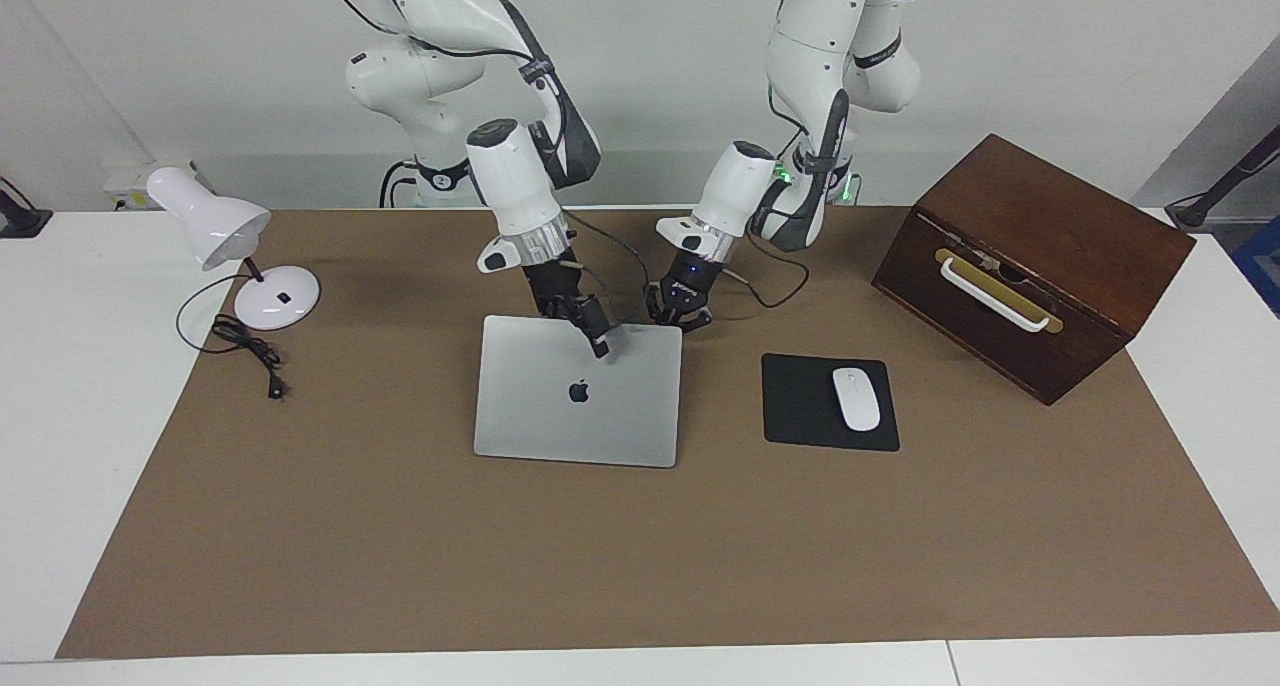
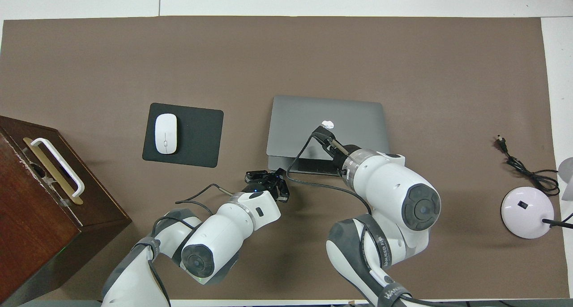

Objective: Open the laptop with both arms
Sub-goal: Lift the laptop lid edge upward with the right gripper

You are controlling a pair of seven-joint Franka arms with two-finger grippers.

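Note:
The silver-grey laptop (image 1: 560, 416) lies in the middle of the brown mat, apple logo up. In the overhead view (image 2: 304, 119) a darker strip of its base shows under the lid's edge nearest the robots, so the lid looks slightly raised there. My right gripper (image 1: 600, 344) reaches down onto the lid close to that edge; from above (image 2: 324, 129) the logo shows just beyond its fingertips. My left gripper (image 1: 680, 313) is open and low over the mat, just beside the laptop's corner nearest the robots on the left arm's side, apart from it (image 2: 267, 180).
A black mouse pad (image 1: 800, 406) with a white mouse (image 1: 856, 398) lies beside the laptop toward the left arm's end. A brown wooden box (image 1: 1040, 256) stands at that end. A white desk lamp (image 1: 270, 296) and its cord (image 1: 250, 351) are at the right arm's end.

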